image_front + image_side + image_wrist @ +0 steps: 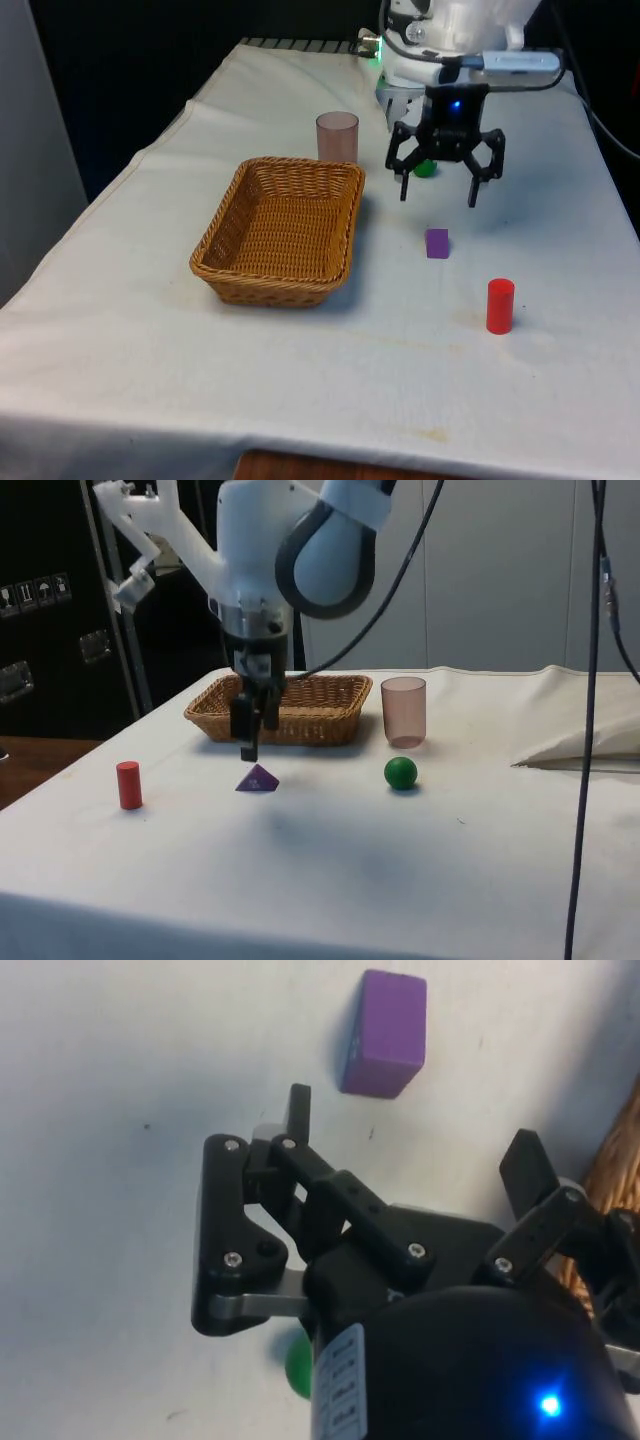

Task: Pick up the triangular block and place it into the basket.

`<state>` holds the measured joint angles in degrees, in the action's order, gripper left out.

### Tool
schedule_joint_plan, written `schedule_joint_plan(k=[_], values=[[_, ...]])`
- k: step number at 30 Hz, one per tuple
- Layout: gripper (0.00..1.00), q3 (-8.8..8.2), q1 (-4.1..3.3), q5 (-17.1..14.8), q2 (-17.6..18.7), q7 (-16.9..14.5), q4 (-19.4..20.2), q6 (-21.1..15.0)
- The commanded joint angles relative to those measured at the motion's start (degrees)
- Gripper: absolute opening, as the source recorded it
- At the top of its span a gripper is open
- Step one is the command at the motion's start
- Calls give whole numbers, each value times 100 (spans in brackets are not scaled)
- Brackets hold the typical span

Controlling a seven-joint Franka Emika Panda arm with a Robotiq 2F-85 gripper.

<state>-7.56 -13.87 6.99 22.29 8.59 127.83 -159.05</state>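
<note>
The purple triangular block (437, 243) (258, 779) (384, 1033) lies on the white cloth, between the wicker basket (282, 228) (283, 707) and a red cylinder. My gripper (438, 195) (249, 748) (410, 1130) hangs open a little above the cloth, just behind the block as seen from the front, with nothing between its fingers. The basket is empty; its rim shows at the wrist picture's edge (618, 1155).
A red cylinder (500, 306) (128, 784) stands towards the front view's right. A green ball (425, 168) (401, 772) (296, 1360) lies behind the gripper. A translucent pink cup (337, 136) (404, 712) stands behind the basket.
</note>
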Motion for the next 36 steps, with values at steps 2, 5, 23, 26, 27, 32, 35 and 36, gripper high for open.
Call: schedule_joint_plan(k=[2,5,23,26,27,32,35,36], values=[[100,17,23,-17,132,-29,0,-195],[100,-6,6,0,195,-6,-6,-223],[89,34,17,-11,762,11,-275,-722],[72,29,17,-11,779,11,-281,-745],[67,29,17,-11,779,11,-281,-756],[38,17,0,0,773,17,-281,-705],[33,29,17,-11,802,11,-292,-785],[33,29,17,-11,802,11,-292,-785]])
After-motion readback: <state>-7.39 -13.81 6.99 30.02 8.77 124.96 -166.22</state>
